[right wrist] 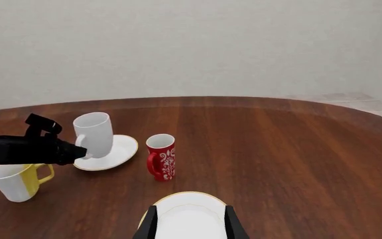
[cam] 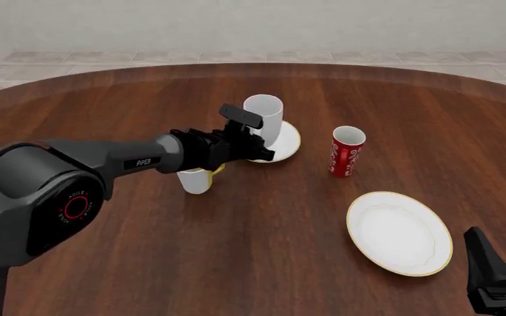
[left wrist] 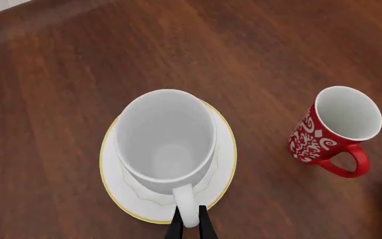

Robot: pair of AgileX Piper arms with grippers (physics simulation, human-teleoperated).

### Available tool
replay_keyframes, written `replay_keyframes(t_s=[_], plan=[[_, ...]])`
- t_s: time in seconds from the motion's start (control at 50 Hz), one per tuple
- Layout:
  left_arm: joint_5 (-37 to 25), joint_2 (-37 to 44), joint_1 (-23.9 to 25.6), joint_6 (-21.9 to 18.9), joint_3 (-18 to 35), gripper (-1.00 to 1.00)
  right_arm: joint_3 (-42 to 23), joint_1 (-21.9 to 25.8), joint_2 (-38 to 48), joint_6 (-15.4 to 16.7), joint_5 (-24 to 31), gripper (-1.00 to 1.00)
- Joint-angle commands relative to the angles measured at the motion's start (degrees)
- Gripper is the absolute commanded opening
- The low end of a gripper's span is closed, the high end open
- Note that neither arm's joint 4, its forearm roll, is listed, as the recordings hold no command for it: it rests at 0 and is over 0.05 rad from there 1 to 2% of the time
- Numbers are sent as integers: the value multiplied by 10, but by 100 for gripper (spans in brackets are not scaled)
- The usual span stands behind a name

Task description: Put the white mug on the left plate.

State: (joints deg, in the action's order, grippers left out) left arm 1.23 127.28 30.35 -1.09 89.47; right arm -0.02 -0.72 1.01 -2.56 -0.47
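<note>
Overall, the round wooden table spanned the front view, with wide bare wood toward its near and left edges. The larger gold-rimmed plate lay near the right, well apart from the other items.

The left plate sat near the table centre. The white mug was held just above it, long axis close to vertical with a slight tilt visible in the right wrist view, mouth up, handle toward the left arm. In the left wrist view the mug covered much of the plate, offset toward the rim farther from the camera.

The red patterned mug, with a red handle, stood upright just to the right of the left plate, a clear strip of wood between them. The small white mug with yellow handle stood beside the left arm, partly hidden by it.

The left gripper was closed narrowly, both fingers pressing the white mug's handle. The right gripper hung to the right of the larger plate, fingers spread wide, holding nothing.
</note>
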Motion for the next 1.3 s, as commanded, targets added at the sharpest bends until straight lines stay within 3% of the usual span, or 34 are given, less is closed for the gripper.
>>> replay_keyframes(t_s=[0.02, 1.3], plan=[[0, 0, 1, -2, 4, -100, 0, 0, 0, 0, 1, 100], [4, 17, 0, -2, 4, -100, 0, 0, 0, -1, -1, 100]])
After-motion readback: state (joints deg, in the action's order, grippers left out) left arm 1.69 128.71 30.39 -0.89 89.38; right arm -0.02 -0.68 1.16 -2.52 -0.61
